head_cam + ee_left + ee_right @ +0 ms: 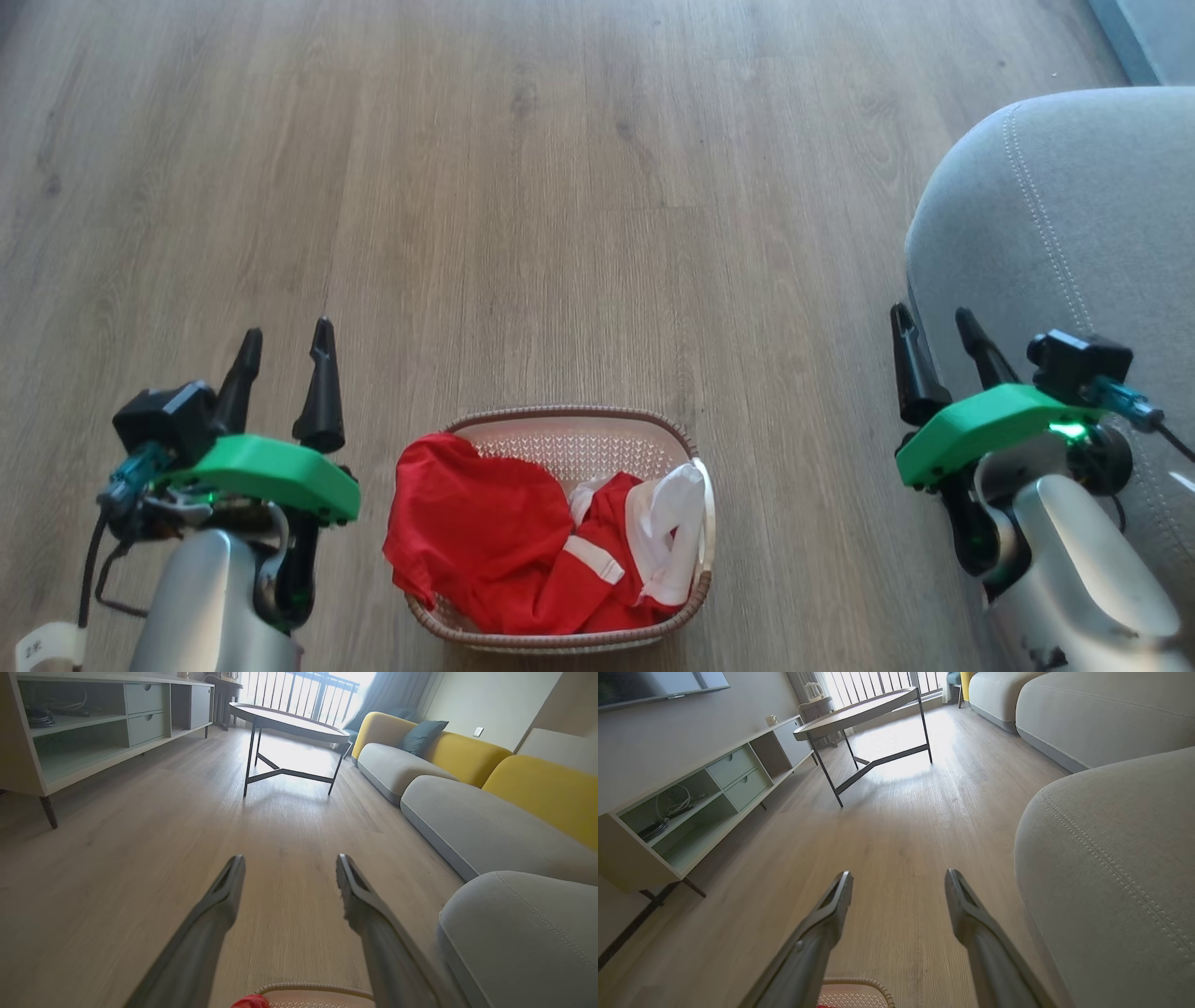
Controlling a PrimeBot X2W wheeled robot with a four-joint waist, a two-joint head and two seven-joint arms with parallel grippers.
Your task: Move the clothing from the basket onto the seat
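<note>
The cream basket (569,439) with a brown rim stands on the wood floor at the bottom middle of the head view. Red clothing (485,541) fills it, with a white panel (667,532) draped over its right rim. The grey seat (1055,215) with double stitching rises at the right. My left gripper (287,341) hovers open to the left of the basket, holding nothing. My right gripper (934,322) stands open beside the seat's rounded corner, also holding nothing. The basket rim (313,990) and a scrap of red clothing (250,1002) peek in at the bottom of the left wrist view. The basket (854,994) also appears low in the right wrist view.
Ahead stand a round coffee table (289,721) on thin dark legs and a low TV cabinet (93,728) at the left. A grey and yellow sofa (467,812) runs along the right. Open wood floor lies between the basket and the table.
</note>
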